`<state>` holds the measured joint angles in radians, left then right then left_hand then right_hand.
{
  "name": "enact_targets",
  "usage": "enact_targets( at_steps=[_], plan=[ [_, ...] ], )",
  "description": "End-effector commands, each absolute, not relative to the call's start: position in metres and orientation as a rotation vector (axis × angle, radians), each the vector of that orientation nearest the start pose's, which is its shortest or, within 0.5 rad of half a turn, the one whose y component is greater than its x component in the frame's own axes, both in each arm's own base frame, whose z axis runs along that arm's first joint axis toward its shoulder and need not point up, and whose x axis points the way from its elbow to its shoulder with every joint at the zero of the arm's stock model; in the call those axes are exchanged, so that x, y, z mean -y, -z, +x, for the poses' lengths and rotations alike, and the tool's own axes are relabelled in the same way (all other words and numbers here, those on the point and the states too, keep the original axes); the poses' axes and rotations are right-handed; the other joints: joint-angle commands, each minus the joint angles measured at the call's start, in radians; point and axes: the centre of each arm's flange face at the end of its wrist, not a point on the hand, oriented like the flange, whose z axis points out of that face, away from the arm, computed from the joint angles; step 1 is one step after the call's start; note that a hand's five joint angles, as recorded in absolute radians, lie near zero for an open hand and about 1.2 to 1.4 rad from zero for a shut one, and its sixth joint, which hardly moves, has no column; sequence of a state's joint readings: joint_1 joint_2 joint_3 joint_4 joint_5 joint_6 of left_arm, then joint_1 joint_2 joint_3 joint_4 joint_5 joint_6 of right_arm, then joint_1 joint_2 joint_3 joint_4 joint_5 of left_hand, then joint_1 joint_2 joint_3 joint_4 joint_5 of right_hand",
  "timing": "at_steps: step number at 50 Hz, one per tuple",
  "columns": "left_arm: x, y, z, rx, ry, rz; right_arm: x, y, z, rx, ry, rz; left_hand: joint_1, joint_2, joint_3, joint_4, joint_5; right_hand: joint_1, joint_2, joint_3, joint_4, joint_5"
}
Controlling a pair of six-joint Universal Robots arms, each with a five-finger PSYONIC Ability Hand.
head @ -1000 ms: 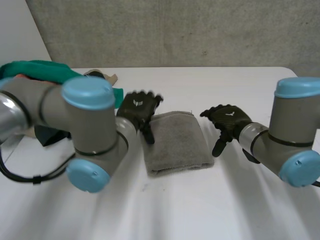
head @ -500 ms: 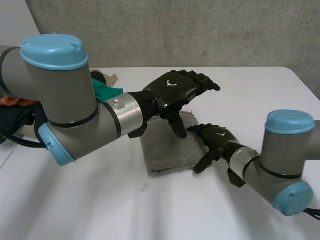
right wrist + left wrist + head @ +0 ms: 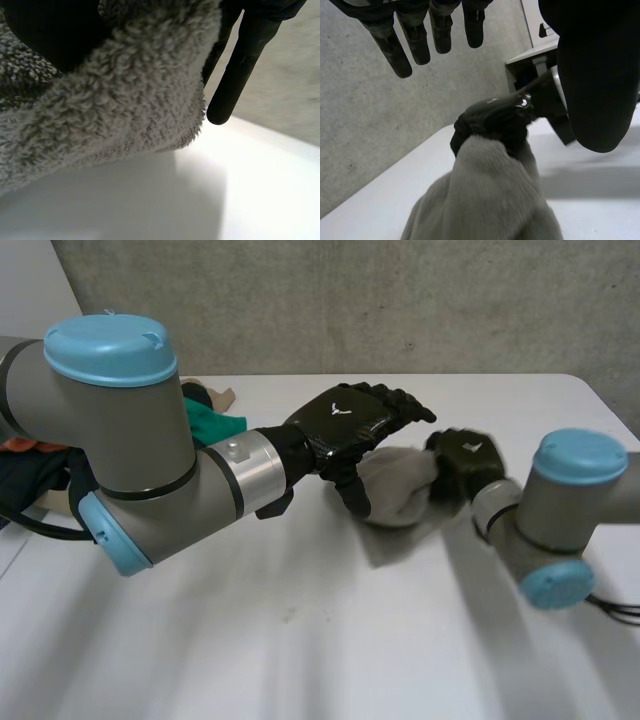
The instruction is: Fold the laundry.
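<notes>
1. Right hand (image 3: pixel 465 462): it is clamped on the grey towel (image 3: pixel 398 488). In the right wrist view the cloth is pinched against the palm side. One finger stands straight just beside the cloth's edge.
2. Left hand (image 3: pixel 352 423): it is spread and holds nothing. In the left wrist view its fingers are straight and stand apart from the thumb. The towel and the right hand sit beyond its palm.
3. Towel position: it is bunched in the right hand, clear of the white table (image 3: pixel 300 640), between the two hands. The left hand's thumb is just beside the towel's free end; we cannot tell whether they touch.
4. Surroundings: a pile of clothes (image 3: pixel 212 422), with green, orange and dark pieces, lies at the table's far left. The left arm (image 3: pixel 160 470) crosses in front of the pile and hides much of it. A concrete wall (image 3: pixel 350 300) stands behind the table.
5. Orientation: the towel's long axis runs across the table, side to side. The gripped end points to the robot's right. The loose, rounded end points toward the left hand.
6. Change from half a second ago: the towel then lay folded flat on the table, with the right hand low at its right edge. Now the towel is gathered and raised, and the right hand is higher and farther back. The left hand has kept nearly the same place.
</notes>
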<state>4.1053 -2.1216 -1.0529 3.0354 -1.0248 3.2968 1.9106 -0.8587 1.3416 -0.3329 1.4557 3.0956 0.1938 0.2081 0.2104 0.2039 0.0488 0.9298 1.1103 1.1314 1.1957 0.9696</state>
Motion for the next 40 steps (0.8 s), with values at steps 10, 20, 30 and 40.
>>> enact_targets(
  at_steps=[10,20,30,40],
  plan=[
    [0.225,-0.274,-0.382,1.531,-1.539,-1.129,0.515,-0.134,0.134,-2.259,2.245,-0.198,0.008,-0.006,-0.009,-0.002,-0.022,0.466,0.286,0.265,0.201,0.252],
    [0.213,-0.278,-0.389,1.496,-1.537,-1.143,0.556,-0.128,0.060,-2.335,2.319,-0.050,0.008,-0.006,-0.009,-0.002,-0.022,0.466,0.286,0.265,0.201,0.252],
    [0.212,-0.276,-0.390,1.502,-1.532,-1.141,0.557,-0.126,0.031,-2.387,2.328,-0.003,0.008,-0.006,-0.009,-0.002,-0.022,-0.755,-0.936,-0.957,-1.021,-0.970],
    [0.205,-0.275,-0.392,1.497,-1.517,-1.150,0.552,-0.136,0.001,-2.681,2.472,-0.248,0.008,-0.006,-0.009,-0.002,-0.022,-0.755,-0.936,-0.957,-1.021,-0.970]
  ],
)
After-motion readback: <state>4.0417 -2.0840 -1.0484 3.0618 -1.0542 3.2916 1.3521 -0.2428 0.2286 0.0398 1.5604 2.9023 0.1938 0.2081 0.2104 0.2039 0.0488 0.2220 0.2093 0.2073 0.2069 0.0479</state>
